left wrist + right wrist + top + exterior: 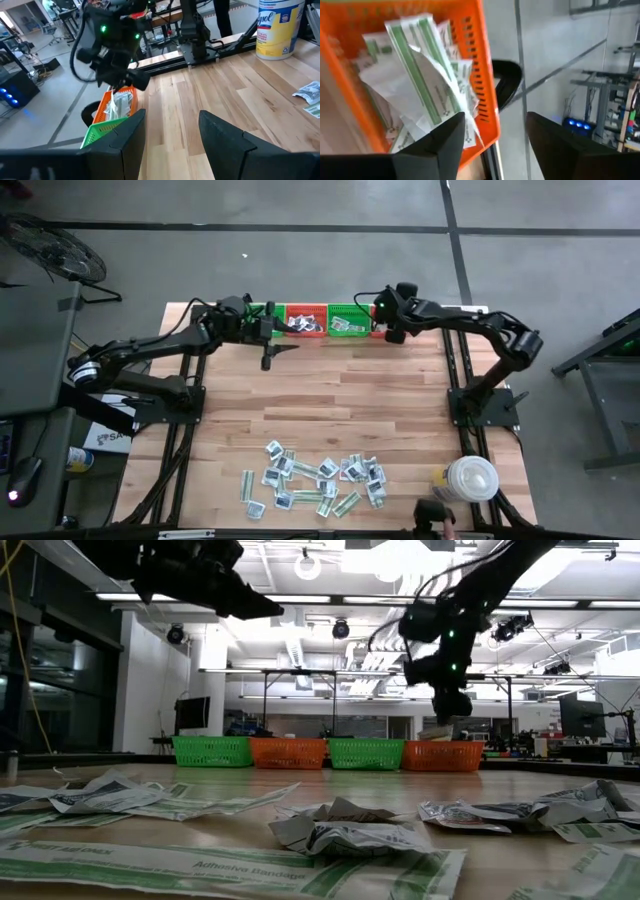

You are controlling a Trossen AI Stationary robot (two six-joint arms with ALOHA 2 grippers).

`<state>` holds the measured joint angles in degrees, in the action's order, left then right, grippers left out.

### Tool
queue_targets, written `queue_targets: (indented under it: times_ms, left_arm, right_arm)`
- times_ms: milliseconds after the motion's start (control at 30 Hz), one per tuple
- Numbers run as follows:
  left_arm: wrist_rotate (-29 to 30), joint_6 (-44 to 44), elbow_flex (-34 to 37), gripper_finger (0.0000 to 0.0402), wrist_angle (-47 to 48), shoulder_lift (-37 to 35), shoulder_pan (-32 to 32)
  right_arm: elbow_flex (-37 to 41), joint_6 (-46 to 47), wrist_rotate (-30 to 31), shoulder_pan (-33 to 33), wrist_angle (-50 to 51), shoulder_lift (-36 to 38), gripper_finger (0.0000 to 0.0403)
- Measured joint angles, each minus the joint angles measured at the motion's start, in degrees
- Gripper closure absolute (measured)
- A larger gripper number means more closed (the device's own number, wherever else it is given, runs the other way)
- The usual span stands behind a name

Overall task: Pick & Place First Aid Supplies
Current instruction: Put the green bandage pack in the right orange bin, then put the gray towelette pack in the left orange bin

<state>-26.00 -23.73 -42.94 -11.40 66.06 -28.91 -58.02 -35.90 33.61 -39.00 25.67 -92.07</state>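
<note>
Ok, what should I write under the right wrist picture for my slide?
Right gripper, fingers open, above an orange basket holding green-striped packets.

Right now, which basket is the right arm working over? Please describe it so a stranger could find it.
Look at the far edge of the wooden table, where four baskets stand in a row. The right gripper hangs over the orange basket at the row's right-arm end. It alternates with green baskets and holds green-striped packets.
</note>
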Motion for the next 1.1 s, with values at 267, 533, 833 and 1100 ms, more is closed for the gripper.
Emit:
queue_targets:
  times_ms: [267,533,833,1100]
  left_arm:
    - [1.1,0.0,0.0,0.0222,1.0,-1.0,0.0]
    - [1.1,0.2,0.0,0.0222,2.1,-1.1,0.0]
    - [1.0,0.2,0.0,0.0222,4.3,-1.3,0.0]
    - [0.5,0.2,0.0,0.0222,4.4,-1.3,0.0]
  right_arm:
    - [0.0,5.9,2.2,0.5,1.1,6.5,0.0192]
    - [0.0,20.6,-10.7,3.0,6.0,15.2,0.0198]
    - [0.0,36.7,-30.3,12.9,11.4,23.7,0.0205]
    - [0.0,40.5,-37.1,27.4,15.6,23.8,0.0208]
